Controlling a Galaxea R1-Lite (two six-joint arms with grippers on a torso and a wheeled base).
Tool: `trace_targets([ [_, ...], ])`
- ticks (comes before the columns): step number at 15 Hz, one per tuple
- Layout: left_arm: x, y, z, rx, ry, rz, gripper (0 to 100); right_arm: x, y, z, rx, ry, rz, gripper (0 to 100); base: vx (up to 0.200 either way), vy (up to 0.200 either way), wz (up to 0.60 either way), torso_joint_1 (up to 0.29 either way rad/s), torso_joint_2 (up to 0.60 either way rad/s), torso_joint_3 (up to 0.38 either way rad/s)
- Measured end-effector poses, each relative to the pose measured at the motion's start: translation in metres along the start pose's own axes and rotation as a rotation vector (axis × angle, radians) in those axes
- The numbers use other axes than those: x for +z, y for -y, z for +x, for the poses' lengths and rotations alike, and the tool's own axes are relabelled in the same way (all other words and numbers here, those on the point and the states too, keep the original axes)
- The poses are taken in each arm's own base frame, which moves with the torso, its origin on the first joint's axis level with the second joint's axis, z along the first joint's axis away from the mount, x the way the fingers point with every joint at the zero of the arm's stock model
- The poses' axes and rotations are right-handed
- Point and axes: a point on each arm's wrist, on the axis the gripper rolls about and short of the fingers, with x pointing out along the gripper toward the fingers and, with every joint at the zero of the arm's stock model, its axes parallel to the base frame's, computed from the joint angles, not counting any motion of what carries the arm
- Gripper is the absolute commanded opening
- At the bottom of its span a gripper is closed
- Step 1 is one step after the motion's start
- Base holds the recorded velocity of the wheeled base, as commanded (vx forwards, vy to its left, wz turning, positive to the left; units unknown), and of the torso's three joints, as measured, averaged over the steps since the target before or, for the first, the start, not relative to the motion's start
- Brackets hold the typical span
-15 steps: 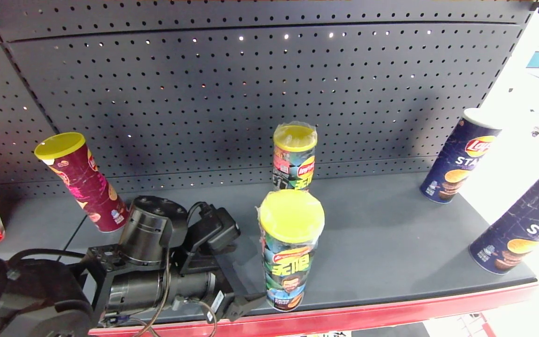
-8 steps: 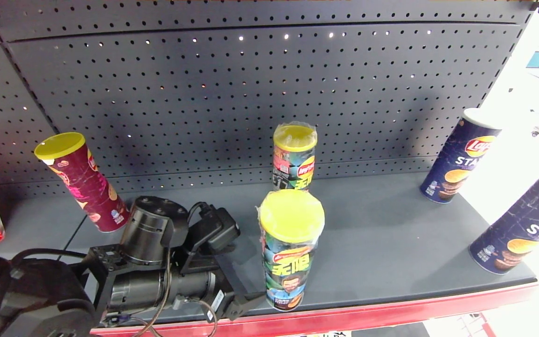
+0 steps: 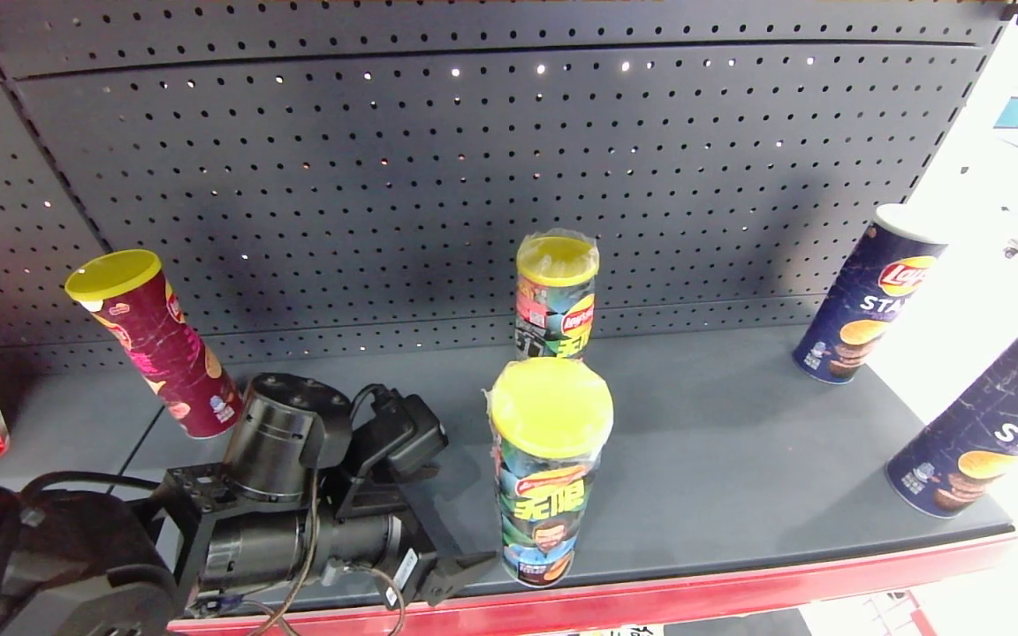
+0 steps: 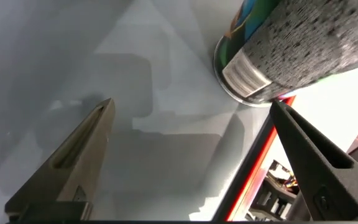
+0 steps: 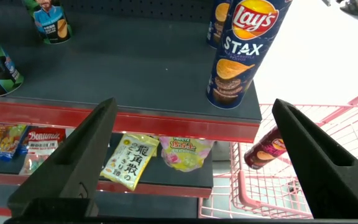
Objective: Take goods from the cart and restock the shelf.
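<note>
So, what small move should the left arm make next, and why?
Probably draw the left pincer straight back off the shelf. Its jaws are open and empty, and the yellow-lidded can stands upright close beside it, near the shelf's front edge; a sideways swing could tip it.

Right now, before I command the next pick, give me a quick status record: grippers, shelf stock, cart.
left gripper: open, empty, low over the shelf, by the front green can's base
right gripper: open, empty, out in front of the shelf edge
shelf centre: front green can, rear green can behind it
shelf left: maroon can
shelf right: two blue cans
cart: one dark red can lying inside
</note>
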Motion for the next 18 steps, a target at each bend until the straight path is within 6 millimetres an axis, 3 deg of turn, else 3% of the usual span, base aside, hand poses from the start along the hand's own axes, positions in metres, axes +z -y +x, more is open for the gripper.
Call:
trace_targets([
  [18, 0.0037, -0.0088, 0.0083, 0.030, -0.001, -0.011, 100, 0.0000, 0.0000, 0.0001, -0.003, -0.001, 0.000, 100, 0.000, 0.000, 0.00, 0.000, 0.00, 0.000],
])
